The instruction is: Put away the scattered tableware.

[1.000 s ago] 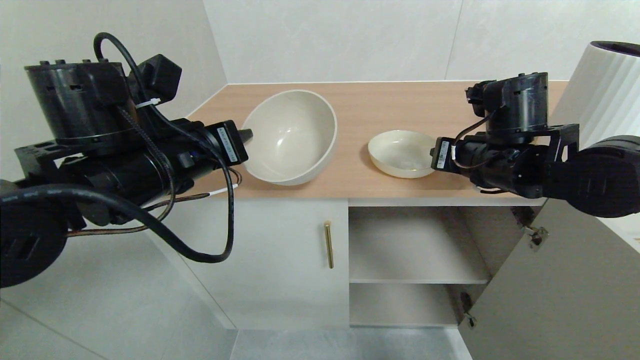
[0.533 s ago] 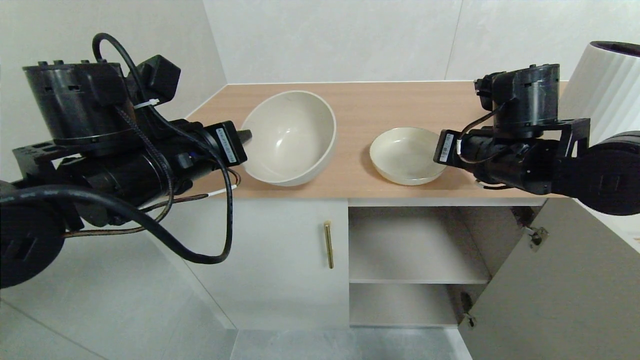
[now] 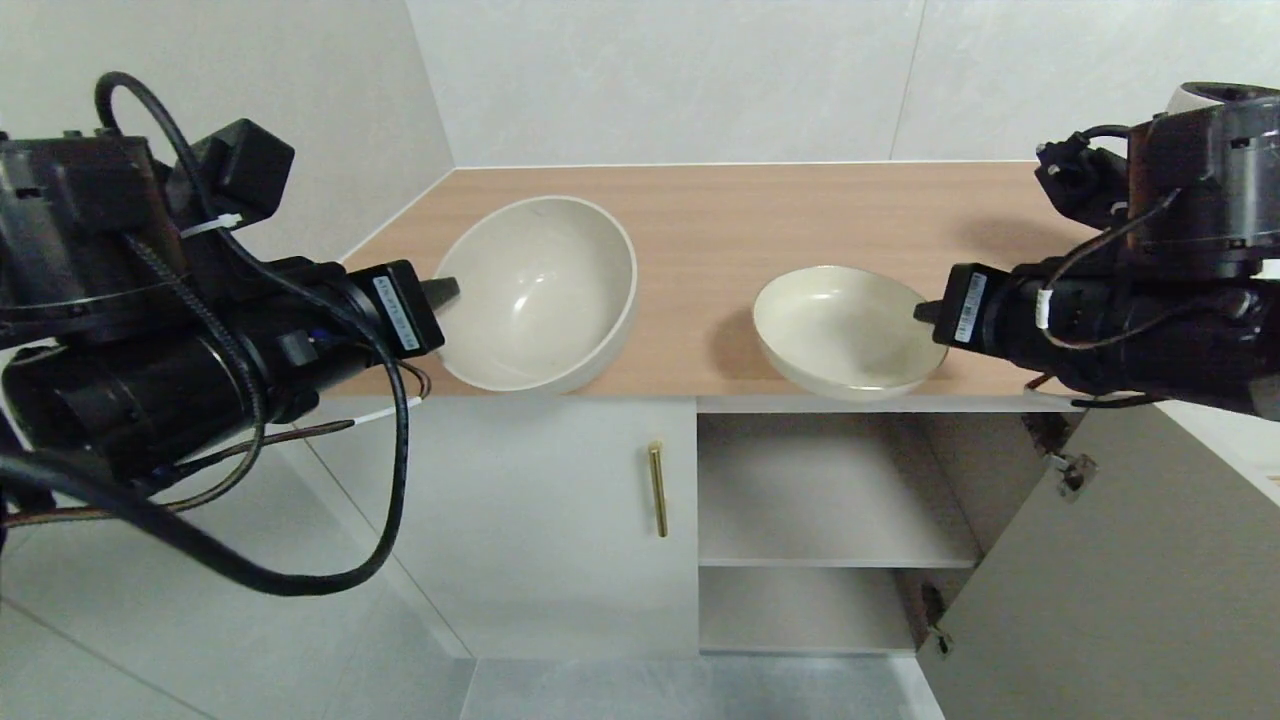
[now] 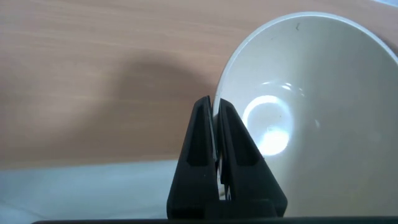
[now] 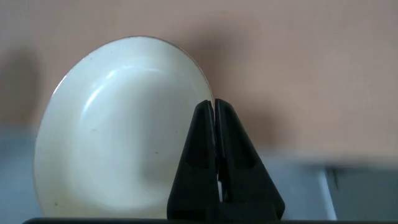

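Wooden counter [image 3: 800, 210]; gold cabinet handle [image 3: 657, 490]

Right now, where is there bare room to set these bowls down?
Bare: the upper shelf and lower shelf beneath the counter; on top, the strip along the back wall and the gap between large bowl and small bowl. Crowded: the front edge, where left hand and right hand grip the rims.

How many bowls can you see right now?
2. The large bowl is on the left of the counter, rim pinched by the left gripper. The small bowl is on the right, at the counter's front edge, rim pinched by the right gripper. Closed door may hide more.
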Tool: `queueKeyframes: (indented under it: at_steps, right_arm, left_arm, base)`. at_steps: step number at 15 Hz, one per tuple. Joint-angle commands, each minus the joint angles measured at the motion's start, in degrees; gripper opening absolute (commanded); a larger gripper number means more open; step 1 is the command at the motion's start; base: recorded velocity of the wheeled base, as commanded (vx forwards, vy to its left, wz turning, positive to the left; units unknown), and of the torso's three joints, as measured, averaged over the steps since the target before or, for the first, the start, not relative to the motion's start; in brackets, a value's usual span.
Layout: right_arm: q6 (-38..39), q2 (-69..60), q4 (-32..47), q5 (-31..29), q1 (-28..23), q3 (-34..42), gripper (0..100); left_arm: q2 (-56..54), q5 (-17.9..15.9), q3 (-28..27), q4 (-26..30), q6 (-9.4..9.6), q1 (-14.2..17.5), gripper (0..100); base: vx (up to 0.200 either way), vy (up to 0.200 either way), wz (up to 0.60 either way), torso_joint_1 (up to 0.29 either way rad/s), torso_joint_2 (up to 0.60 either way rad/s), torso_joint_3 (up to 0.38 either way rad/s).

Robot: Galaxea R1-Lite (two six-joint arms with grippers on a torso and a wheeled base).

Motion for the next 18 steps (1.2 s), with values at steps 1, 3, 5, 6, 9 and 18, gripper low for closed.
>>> queueKeyframes:
  at_steps: [1,3,5,6,9,18]
  right_arm:
    - [0.03,-6.3,4.09,1.99,0.29,4.0,0]
    - [0.03,-8.94,4.53,2.08,0.29,7.69,0]
    - [-0.15,-11.4,4.53,2.52,0.38,11.65,0]
    - [-0.5,-12.01,4.53,3.92,0.64,13.58,0]
    - [-0.59,-11.04,5.68,6.47,0.91,15.87,0]
    - [-0.59,-7.44,5.15,6.47,0.82,15.78,0]
  left_arm:
    - [-6.73,-0.34,2.97,0.52,-0.08,0.63,0]
    - [-8.66,-0.51,4.64,3.16,-0.08,0.54,0]
    - [-11.21,-0.95,5.87,10.37,-0.16,0.45,0]
    - [-13.05,-2.89,6.84,13.71,-1.04,0.1,0]
    - [-15.34,-12.47,8.95,16.96,-2.45,-0.95,0]
    - [-10.42,-13.78,8.69,18.8,-4.47,-1.74,0]
  base:
    - [0.0,0.0,0.0,0.0,0.0,0.0]
    - [0.0,0.0,0.0,0.0,0.0,0.0]
    - [0.0,0.0,0.0,0.0,0.0,0.0]
    - [0.0,0.0,0.0,0.0,0.0,0.0]
    - [0.0,0.0,0.0,0.0,0.0,0.0]
    - [-0.089,0.0,0.0,0.003,0.0,0.0]
